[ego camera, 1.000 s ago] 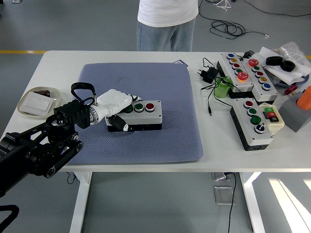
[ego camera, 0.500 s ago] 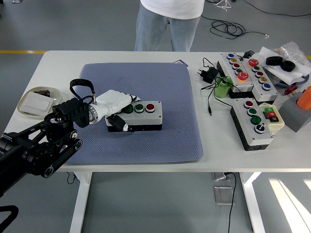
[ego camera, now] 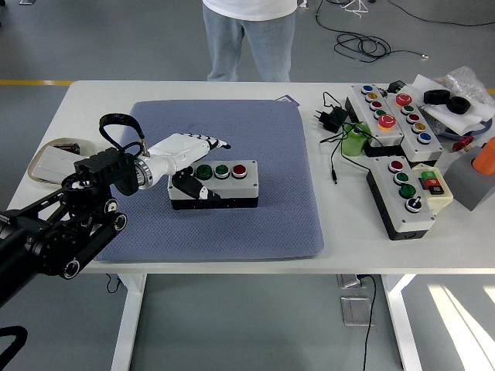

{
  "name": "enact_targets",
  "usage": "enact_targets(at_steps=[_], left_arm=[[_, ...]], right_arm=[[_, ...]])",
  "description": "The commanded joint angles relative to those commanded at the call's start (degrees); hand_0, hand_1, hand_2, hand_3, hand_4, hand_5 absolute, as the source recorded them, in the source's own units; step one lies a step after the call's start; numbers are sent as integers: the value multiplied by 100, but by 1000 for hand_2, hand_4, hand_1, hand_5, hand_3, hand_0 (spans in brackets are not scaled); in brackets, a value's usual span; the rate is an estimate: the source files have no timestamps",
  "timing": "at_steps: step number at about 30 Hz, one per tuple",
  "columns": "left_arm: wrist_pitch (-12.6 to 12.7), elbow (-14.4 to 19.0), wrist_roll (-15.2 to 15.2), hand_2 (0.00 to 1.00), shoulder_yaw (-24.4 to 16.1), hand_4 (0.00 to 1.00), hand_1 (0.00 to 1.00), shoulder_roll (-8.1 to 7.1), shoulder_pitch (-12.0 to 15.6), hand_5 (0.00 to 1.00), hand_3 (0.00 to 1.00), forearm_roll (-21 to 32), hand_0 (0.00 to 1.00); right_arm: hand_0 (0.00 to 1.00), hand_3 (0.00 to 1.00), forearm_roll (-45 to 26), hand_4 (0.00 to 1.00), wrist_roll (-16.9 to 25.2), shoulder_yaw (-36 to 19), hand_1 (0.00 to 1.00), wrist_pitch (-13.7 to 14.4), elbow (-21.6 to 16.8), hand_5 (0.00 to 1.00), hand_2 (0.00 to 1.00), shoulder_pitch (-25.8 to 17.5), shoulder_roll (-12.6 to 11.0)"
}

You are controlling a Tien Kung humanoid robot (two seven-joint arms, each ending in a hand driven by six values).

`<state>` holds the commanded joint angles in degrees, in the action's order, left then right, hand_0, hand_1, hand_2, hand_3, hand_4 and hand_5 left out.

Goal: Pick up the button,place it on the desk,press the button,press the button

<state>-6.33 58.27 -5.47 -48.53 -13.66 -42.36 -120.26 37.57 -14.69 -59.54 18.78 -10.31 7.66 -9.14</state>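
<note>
On the blue mat near the middle of the surface, your button box sits flat, its three buttons in a row: two green at the left, one red at the right. Your left hand hangs over the box's left end, fingers stretched out and holding nothing, thumb hooked down at the near-left corner. From this angle you cannot tell whether anything touches the box. If you press from here, the flat fingers could land on two buttons at once, or miss onto the housing. A sideways push could slide the box across the mat. The thumb might catch the edge and tip it. Far right, other boxes and cables lie well apart. A person stands at the far side.
</note>
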Motion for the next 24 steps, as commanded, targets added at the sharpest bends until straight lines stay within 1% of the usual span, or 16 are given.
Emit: enact_targets(at_steps=[2, 3, 5, 6, 7, 8, 9, 10, 11, 14, 15, 16, 19, 20, 21, 24], left_arm=[[15, 141, 21, 981, -79, 998, 965, -17, 41, 422, 959, -27, 921], [34, 263, 68, 934, -137, 997, 876, -36, 88, 423, 959, -111, 851], [90, 583, 195, 934, -254, 997, 876, -81, 189, 423, 959, -388, 851], [96, 641, 209, 934, -267, 997, 876, -86, 200, 423, 959, -436, 851], [89, 857, 303, 934, -357, 997, 876, -128, 260, 423, 959, -618, 851], [88, 978, 334, 934, -390, 997, 876, -142, 281, 423, 959, -711, 851], [97, 1102, 374, 518, -438, 987, 451, -163, 310, 465, 979, -796, 315], [105, 1238, 403, 518, -474, 987, 451, -178, 332, 465, 979, -856, 315], [45, 1431, 471, 518, -553, 987, 451, -204, 372, 465, 979, -954, 315], [-100, 1837, 621, 518, -636, 987, 451, -280, 449, 465, 979, -974, 315], [-87, 1982, 749, 169, -634, 959, 82, -306, 475, 432, 926, -974, 4], [-82, 2048, 805, 169, -634, 959, 82, -316, 485, 432, 926, -974, 4], [-413, 2439, 1021, 169, -635, 959, 82, -374, 599, 432, 926, -972, 4], [-489, 2508, 1060, 169, -622, 959, 82, -380, 616, 432, 926, -965, 4], [-566, 2557, 1091, 94, -609, 859, 13, -384, 628, 325, 872, -951, 2], [-859, 2662, 1191, 94, -574, 859, 13, -392, 652, 325, 872, -924, 2]], right_arm=[[787, 751, 1, 412, 0, -3, 797, 2, 0, 479, 817, -1, 0], [787, 751, 1, 412, 0, -5, 797, 2, 0, 479, 817, -2, 1], [787, 751, 1, 412, -2, -9, 797, 3, 0, 479, 817, -8, 2], [787, 751, 1, 412, -2, -9, 797, 4, 0, 479, 817, -9, 2], [787, 751, 15, 412, -4, -17, 797, 3, 0, 479, 817, -9, 2], [787, 751, 19, 412, -5, -19, 797, 3, 0, 479, 817, -10, 2], [787, 751, 14, 412, -4, -16, 797, 3, 0, 479, 817, -14, 3], [787, 751, 8, 412, -4, -13, 797, 3, 0, 479, 817, -18, 4], [787, 751, 16, 412, -5, -12, 797, 1, 0, 479, 817, -22, 4], [787, 751, 18, 412, -3, -15, 797, 1, 0, 479, 817, -29, 5], [787, 751, 9, 412, 0, -11, 797, 0, 0, 479, 817, -32, 5], [787, 751, 6, 412, 1, -10, 797, 0, 0, 479, 817, -33, 5], [787, 751, 4, 412, 1, -15, 797, 1, 0, 479, 817, -37, 5], [787, 751, 5, 412, 0, -15, 797, 1, 0, 479, 817, -39, 6], [787, 751, 9, 412, -1, -16, 797, 1, 0, 479, 817, -41, 7], [787, 751, 26, 412, -7, -16, 797, 2, 0, 479, 817, -48, 9]])
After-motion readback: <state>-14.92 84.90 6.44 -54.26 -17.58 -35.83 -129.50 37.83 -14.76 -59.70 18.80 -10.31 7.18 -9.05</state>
